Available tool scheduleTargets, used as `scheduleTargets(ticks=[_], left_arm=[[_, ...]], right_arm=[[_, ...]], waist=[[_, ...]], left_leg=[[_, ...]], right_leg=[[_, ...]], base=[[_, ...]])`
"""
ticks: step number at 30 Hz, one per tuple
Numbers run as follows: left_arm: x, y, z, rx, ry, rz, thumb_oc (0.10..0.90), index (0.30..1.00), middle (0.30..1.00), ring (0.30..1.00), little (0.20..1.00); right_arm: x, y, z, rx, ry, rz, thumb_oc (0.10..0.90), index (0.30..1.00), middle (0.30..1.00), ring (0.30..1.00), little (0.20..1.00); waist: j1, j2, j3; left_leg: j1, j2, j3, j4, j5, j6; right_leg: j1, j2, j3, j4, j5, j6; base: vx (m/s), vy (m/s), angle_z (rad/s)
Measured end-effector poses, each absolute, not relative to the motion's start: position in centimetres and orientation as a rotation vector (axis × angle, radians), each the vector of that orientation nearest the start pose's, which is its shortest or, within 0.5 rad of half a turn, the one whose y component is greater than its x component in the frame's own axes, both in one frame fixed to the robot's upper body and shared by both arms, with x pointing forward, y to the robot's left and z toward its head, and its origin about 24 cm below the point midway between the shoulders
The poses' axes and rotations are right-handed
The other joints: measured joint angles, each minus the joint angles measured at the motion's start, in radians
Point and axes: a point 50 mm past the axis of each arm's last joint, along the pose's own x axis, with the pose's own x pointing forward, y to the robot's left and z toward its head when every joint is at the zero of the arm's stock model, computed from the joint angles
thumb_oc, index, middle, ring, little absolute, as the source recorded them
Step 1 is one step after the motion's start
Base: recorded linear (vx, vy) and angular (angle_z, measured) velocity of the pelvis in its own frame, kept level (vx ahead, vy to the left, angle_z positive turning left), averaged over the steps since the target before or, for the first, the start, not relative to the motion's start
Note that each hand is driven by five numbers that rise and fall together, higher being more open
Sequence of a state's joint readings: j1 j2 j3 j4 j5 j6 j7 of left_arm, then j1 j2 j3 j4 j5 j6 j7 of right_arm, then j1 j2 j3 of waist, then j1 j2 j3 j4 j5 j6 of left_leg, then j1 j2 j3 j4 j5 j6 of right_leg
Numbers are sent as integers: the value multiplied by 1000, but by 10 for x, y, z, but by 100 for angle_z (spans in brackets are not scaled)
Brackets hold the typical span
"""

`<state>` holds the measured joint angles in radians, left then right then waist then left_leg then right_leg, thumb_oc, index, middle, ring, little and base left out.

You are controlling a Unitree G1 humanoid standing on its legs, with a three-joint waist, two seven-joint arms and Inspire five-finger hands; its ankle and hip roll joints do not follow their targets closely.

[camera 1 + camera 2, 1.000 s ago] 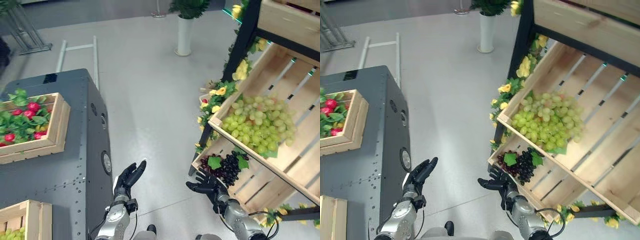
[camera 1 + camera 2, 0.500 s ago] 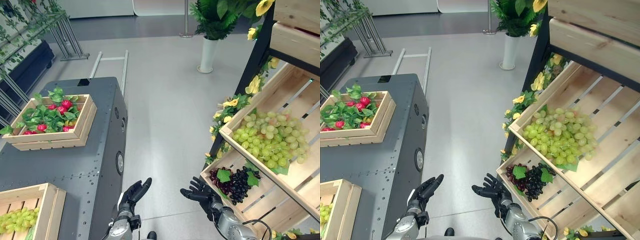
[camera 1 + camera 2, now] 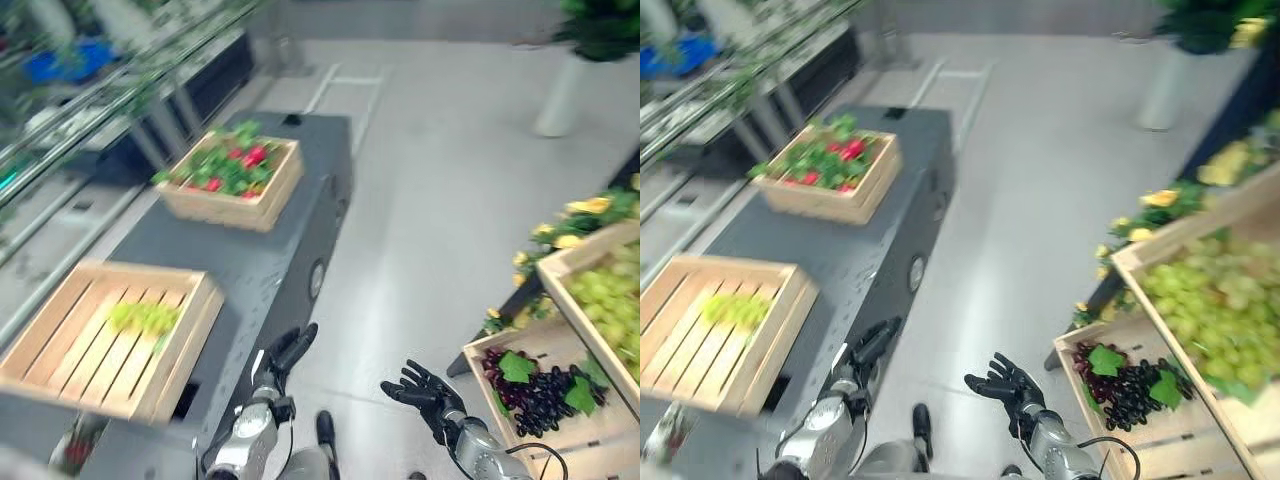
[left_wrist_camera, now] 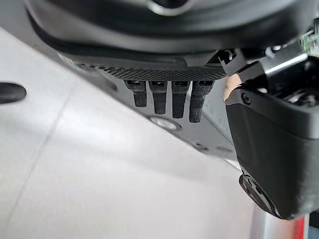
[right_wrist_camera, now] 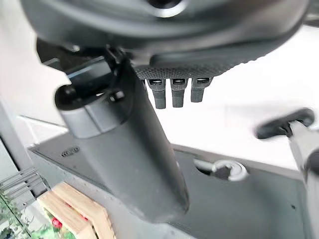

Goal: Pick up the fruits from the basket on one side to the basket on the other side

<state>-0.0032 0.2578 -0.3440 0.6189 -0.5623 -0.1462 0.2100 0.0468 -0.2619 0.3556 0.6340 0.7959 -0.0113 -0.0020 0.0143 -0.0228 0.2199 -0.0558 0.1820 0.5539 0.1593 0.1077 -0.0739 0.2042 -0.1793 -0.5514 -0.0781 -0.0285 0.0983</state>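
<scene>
On the grey cabinet (image 3: 255,270) stand two wooden crates. The near crate (image 3: 185,350) holds a small bunch of green grapes (image 3: 143,317); the far crate (image 3: 215,210) holds red fruit (image 3: 245,160) among green leaves. At the right, a shelf crate (image 3: 480,370) holds dark grapes (image 3: 545,395), and above it lie more green grapes (image 3: 610,290). My left hand (image 3: 285,355) hovers beside the cabinet's front, open and empty. My right hand (image 3: 425,385) hangs over the floor left of the dark grapes, fingers (image 5: 174,92) straight, holding nothing.
A white vase (image 3: 565,90) with a plant stands on the floor at the back right. Yellow flowers (image 3: 580,215) trim the shelf frame. Railings with greenery (image 3: 100,90) run along the left behind the cabinet. Bare floor separates cabinet and shelf.
The whole picture has swung right, so the camera moved: the cabinet's crates now sit centre-left and the shelf at the right edge. Both hands remain open and empty.
</scene>
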Motion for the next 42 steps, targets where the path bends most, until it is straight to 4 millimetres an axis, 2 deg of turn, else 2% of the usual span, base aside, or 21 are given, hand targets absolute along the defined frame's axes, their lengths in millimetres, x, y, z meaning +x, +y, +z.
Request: scheduleTargets(ticks=[1,3,4,8,14,19,21,24,25,26,27,28,30,31,32,33,35,36,37,40,42], left_arm=[[201,176,-88,-134,568,153,800,900,900,900,900],[201,167,-87,-123,563,111,800,900,900,900,900],[207,169,-82,-103,542,99,800,900,900,900,900],[214,184,-71,1,487,63,800,900,900,900,900],[212,203,-64,111,464,41,800,900,900,900,900],[210,199,-65,141,468,-18,800,900,900,900,900],[211,197,-65,151,462,-39,800,900,900,900,900],[221,181,-60,150,435,-110,800,900,900,900,900],[222,181,-58,153,426,-119,800,900,900,900,900],[222,184,-58,165,428,-120,800,900,900,900,900],[223,184,-57,170,427,-123,800,900,900,900,900],[223,184,-57,177,427,-132,800,900,900,900,900],[220,177,-61,174,441,-155,800,900,900,900,900],[222,172,-61,162,437,-162,800,900,900,900,900],[227,163,-58,156,423,-187,800,900,900,900,900],[229,159,-57,156,416,-202,800,900,900,900,900],[229,150,-58,136,420,-244,800,900,900,900,900],[226,149,-60,131,426,-257,800,900,900,900,900],[221,145,-63,90,442,-254,800,900,900,900,900],[200,151,-74,42,501,-219,800,900,900,900,900],[190,158,-80,48,534,-200,800,900,900,900,900]], right_arm=[[175,-173,-107,405,743,-62,800,900,900,900,900],[180,-185,-104,413,710,-114,800,900,900,900,900],[184,-184,-102,448,691,-143,800,900,900,900,900],[178,-171,-105,483,701,-129,800,900,900,900,900],[190,-149,-97,512,668,-46,800,900,900,900,900],[192,-146,-94,523,650,-15,800,900,900,900,900],[193,-147,-94,520,648,-14,800,900,900,900,900],[186,-165,-96,468,665,-35,800,900,900,900,900],[182,-162,-98,464,680,-24,800,900,900,900,900],[179,-155,-99,471,692,-9,800,900,900,900,900],[177,-153,-100,480,694,-8,800,900,900,900,900],[176,-149,-98,487,691,4,800,900,900,900,900],[172,-146,-100,489,704,9,800,900,900,900,900],[172,-147,-101,486,707,7,800,900,900,900,900],[172,-149,-102,485,712,-2,800,900,900,900,900],[172,-148,-103,485,714,-3,800,900,900,900,900],[169,-147,-111,489,754,-34,800,900,900,900,900],[165,-148,-115,493,773,-50,800,900,900,900,900],[164,-150,-117,498,779,-67,800,900,900,900,900],[172,-161,-111,474,742,-70,800,900,900,900,900],[191,-167,-100,476,674,-78,800,900,900,900,900]], waist=[[-7,7,-1],[-29,72,-13],[-28,65,-3],[-16,0,-11],[29,3,-18],[30,1,-28],[24,10,-29],[1,34,-32],[5,36,-31],[-7,37,-31],[-12,42,-28],[-24,54,-17],[-55,71,-9],[-54,80,-4],[-72,88,-2],[-78,83,-1],[-91,57,-3],[-95,41,-11],[-77,20,-18],[-35,32,-26],[-12,31,-32]], left_leg=[[26,-2,17,-40,-9,-8],[141,-19,-1,-198,-8,2],[157,-42,-34,-250,3,32],[150,-95,-69,-250,-11,64],[150,-118,-83,-250,-20,77],[152,-128,-86,-250,-28,86],[142,-132,-104,-242,-45,101],[135,-156,-192,-212,-80,140],[147,-180,-256,-227,-66,162],[149,-187,-310,-235,-57,175],[149,-187,-342,-239,-54,177],[148,-186,-397,-237,-52,180],[150,-194,-434,-242,-53,177],[147,-195,-455,-241,-51,174],[118,-198,-507,-234,-51,172],[112,-206,-530,-237,-49,169],[114,-223,-625,-247,-36,152],[126,-225,-609,-247,-38,145],[144,-210,-546,-247,-48,116],[186,-136,-476,-248,-62,64],[203,-98,-461,-248,-77,39]], right_leg=[[8,-10,-13,6,-1,16],[-18,22,-10,17,9,42],[-33,11,-11,39,10,50],[-18,-34,-34,48,12,51],[-19,-56,-33,65,13,53],[-28,-75,-35,104,14,52],[-64,-104,-32,211,14,53],[-217,-224,70,582,18,32],[-285,-209,161,701,-9,28],[-325,-143,222,750,-43,7],[-340,-108,245,741,-58,10],[-357,-34,267,662,-69,-4],[-368,14,293,410,-57,6],[-377,38,350,327,-47,17],[-377,77,490,152,-28,47],[-377,74,518,94,-18,61],[-350,66,557,66,4,44],[-325,59,531,71,6,39],[-297,45,502,85,89,26],[-222,92,447,42,120,-9],[-171,135,431,-17,128,-39]], base=[[46,206,89],[60,184,36],[67,173,13],[87,171,31],[87,209,8],[120,230,5],[178,333,18],[109,79,55],[135,-133,68],[73,-145,51],[100,-174,65],[86,-198,77],[82,-323,86],[73,-267,101],[117,-217,106],[201,-320,156],[169,-247,158],[178,-242,173],[242,-304,164],[188,-168,62],[157,-104,1]])
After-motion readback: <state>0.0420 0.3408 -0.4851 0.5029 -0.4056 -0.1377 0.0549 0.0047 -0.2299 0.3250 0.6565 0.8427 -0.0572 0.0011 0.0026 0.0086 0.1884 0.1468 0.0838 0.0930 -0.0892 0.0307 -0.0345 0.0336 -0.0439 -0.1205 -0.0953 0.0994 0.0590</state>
